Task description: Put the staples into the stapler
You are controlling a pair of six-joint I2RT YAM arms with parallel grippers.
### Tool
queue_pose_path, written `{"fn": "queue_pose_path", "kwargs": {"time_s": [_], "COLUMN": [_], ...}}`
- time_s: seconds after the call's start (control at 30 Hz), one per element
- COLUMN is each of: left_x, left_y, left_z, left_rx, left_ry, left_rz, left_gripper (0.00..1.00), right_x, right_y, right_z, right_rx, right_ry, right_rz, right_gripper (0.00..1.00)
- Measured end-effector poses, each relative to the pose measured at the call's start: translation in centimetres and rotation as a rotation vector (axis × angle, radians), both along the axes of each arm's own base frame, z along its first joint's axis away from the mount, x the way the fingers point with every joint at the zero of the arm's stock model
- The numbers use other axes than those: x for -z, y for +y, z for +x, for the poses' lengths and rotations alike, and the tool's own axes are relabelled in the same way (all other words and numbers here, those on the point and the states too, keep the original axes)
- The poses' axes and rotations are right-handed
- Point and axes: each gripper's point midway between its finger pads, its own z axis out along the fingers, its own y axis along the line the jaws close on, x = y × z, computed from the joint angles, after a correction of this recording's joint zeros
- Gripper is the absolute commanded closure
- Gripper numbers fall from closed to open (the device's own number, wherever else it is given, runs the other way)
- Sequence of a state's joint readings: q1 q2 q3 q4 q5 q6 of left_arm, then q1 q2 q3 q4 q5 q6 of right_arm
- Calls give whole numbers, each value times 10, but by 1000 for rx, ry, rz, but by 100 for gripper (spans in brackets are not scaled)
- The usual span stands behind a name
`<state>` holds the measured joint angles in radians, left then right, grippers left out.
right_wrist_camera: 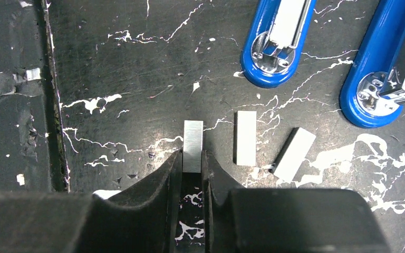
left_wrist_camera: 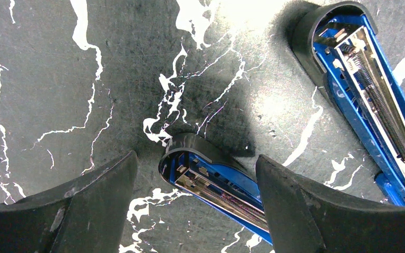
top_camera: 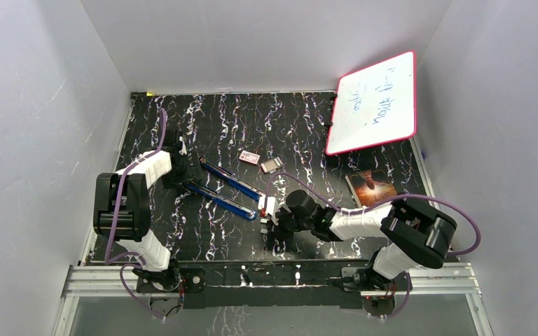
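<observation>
two blue staplers (right_wrist_camera: 274, 47) lie open on the black table (right_wrist_camera: 137, 63). of three staple strips (right_wrist_camera: 193, 142) near them, the right gripper (right_wrist_camera: 192, 158) pinches one; two lie just beside. the left gripper (left_wrist_camera: 195, 157) stands spread around one stapler's end.

Left arm (top_camera: 148, 168): elbow folded high over the near-left corner, white forearm reaching away toward the far left of the counter (top_camera: 210, 119). Left hand (top_camera: 181, 164) pitched down, close over the surface. Its two black fingers (left_wrist_camera: 84, 205) stand spread wide, tips low.

Right arm (top_camera: 356, 220): elbow bent at the near right, forearm running leftward, low and nearly level, to the middle of the near edge. Right hand (top_camera: 274, 222) pointed down at the counter. Its fingers (right_wrist_camera: 155, 187) are drawn in narrow and roughly parallel, pressed against the two long sides of a strip of staples (right_wrist_camera: 192, 150). The strip's near end sits between the tips; the rest sticks out ahead of them.
</observation>
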<state>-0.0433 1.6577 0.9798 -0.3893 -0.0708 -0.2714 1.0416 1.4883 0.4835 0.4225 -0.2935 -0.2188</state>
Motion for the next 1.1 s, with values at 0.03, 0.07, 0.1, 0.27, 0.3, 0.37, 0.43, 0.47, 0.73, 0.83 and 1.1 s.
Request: {"fn": "queue_pose_path", "kwargs": {"time_s": [0.03, 0.07, 0.1, 0.27, 0.3, 0.37, 0.43, 0.47, 0.73, 0.83, 1.1], "left_x": [0, 0, 0, 0, 0, 0, 0, 0, 0, 0, -1], "left_y": [0, 0, 0, 0, 0, 0, 0, 0, 0, 0, 0], "left_z": [0, 0, 0, 0, 0, 0, 0, 0, 0, 0, 0], "left_rx": [0, 0, 0, 0, 0, 0, 0, 0, 0, 0, -1], "left_ry": [0, 0, 0, 0, 0, 0, 0, 0, -1, -1, -5], "left_rz": [0, 0, 0, 0, 0, 0, 0, 0, -1, -1, 0], "left_gripper": [19, 19, 19, 19, 19, 19, 19, 19, 19, 19, 19], "right_x": [0, 0, 0, 0, 0, -1, -5, -9, -60, -76, -104], "right_y": [0, 0, 0, 0, 0, 0, 1, 3, 36, 46, 84], "right_z": [0, 0, 1, 1, 1, 2, 2, 3, 19, 28, 60], "right_rx": [2, 3, 5, 9, 9, 11, 12, 14, 43, 82, 169], "right_ry": [1, 1, 1, 1, 2, 5, 6, 4, -24, -25, -4], "right_rz": [-1, -1, -1, -2, -4, -11, -10, -3, 116, 149, 147], "right_gripper": [77, 79, 80, 85, 85, 85, 85, 85, 86, 88, 90]}}
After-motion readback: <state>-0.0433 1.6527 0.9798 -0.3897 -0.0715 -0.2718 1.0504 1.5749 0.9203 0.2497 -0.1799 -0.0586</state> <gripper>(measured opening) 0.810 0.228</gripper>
